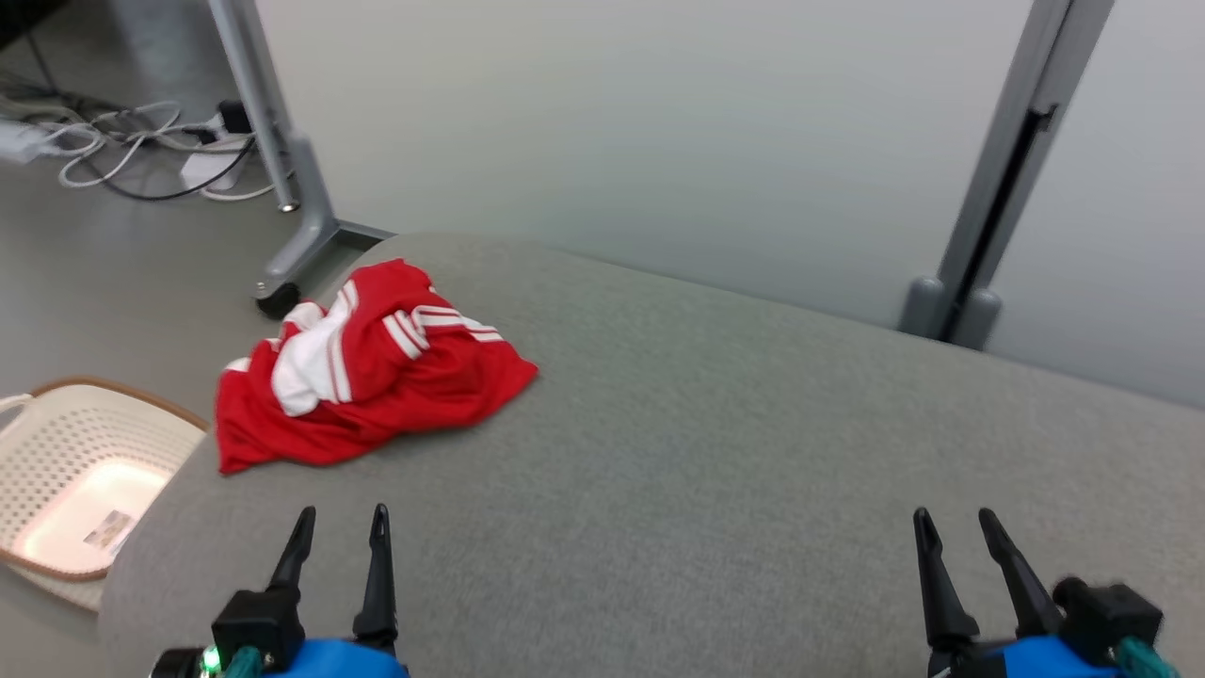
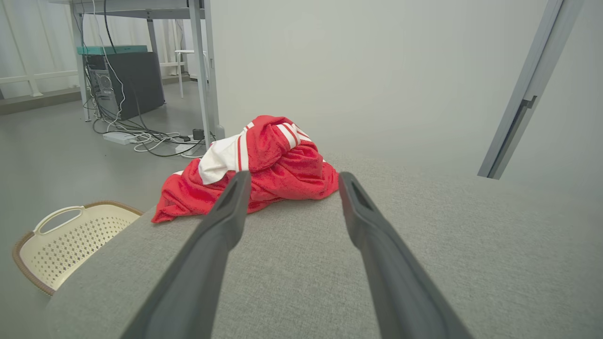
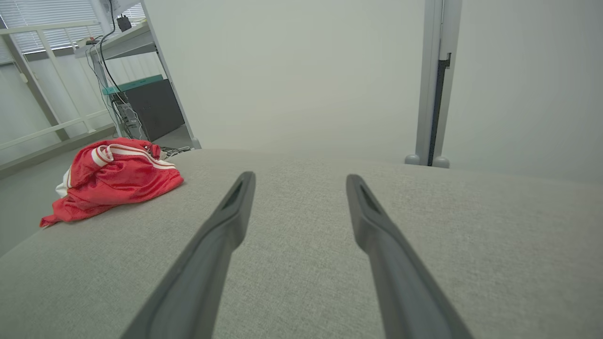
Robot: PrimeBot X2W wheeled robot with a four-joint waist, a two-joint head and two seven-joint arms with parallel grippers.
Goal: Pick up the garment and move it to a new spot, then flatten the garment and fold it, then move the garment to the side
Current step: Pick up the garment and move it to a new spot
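Pick-up step: garment [image 1: 367,377] lies crumpled at far-left corner of grey table [image 1: 734,443], hem near the edge above basket [image 1: 66,452]. Left gripper [image 1: 343,516], right gripper [image 1: 953,516]: fingers wide, empty. Rec.: reach w/ left gripper, pinch top fold, lift clear before moving it.

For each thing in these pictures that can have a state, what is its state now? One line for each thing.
Red and white fabric garment: crumpled in a heap, unfolded, lying near the left edge of the grey fabric-covered table.
Cream perforated plastic basket: upright on the floor, no clothes inside.
Left end effector: open, holding nothing, short of the garment.
Right end effector: open, holding nothing, far from the garment.
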